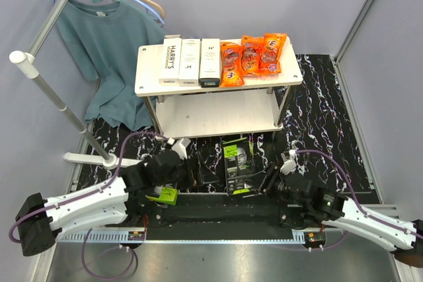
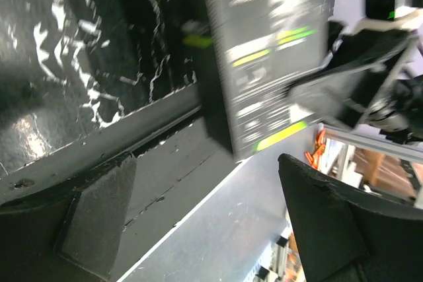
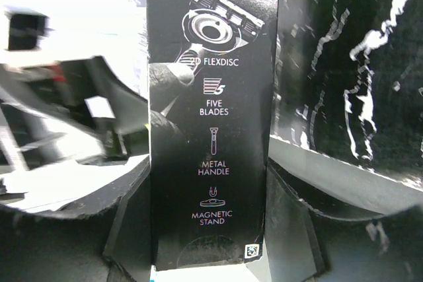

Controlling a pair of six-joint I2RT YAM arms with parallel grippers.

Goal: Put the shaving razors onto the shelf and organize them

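Black razor box (image 3: 211, 130) sits pinched between right jaws; left jaws spread wide near it.

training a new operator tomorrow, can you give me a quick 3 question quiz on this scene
1. True or false: the three white Harry's boxes lie side by side on the top board of the shelf.
2. What lies to the right of them on that board in the top view? A) orange snack packets B) a teal shirt C) a lime-green label
3. Which claw is closed on the black razor box that reads "FIVE BLADES"?

Key: 1 true; 2 A; 3 the right claw
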